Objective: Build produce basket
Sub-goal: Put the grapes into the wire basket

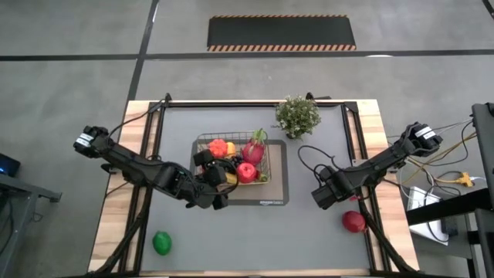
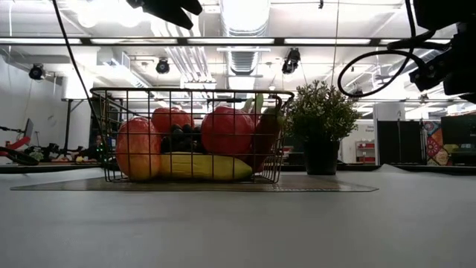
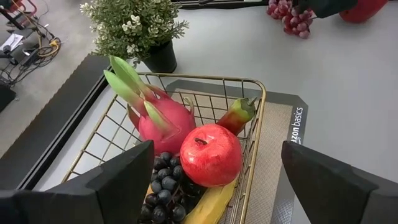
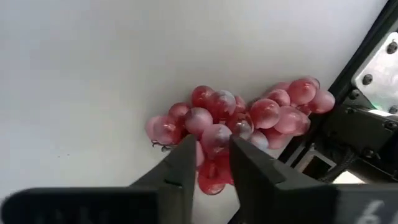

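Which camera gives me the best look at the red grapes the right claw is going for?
The right wrist view: the red grapes fill the frame, lying on the table just beyond the right claw, whose fingers are nearly closed. The left wrist view shows them only at the frame's far edge. The high view shows only a sliver of them, and the low view does not show them.

light: bright, even, from ceiling fixtures (image 2: 242, 13) in low view
glare: fixtures blown out white
shadows: soft, faint on the counter (image 1: 231, 232)
blur: near counter soft in low view; right wrist's own fingers (image 4: 186, 177) defocused
backlight: plant (image 2: 321, 119) reads dark
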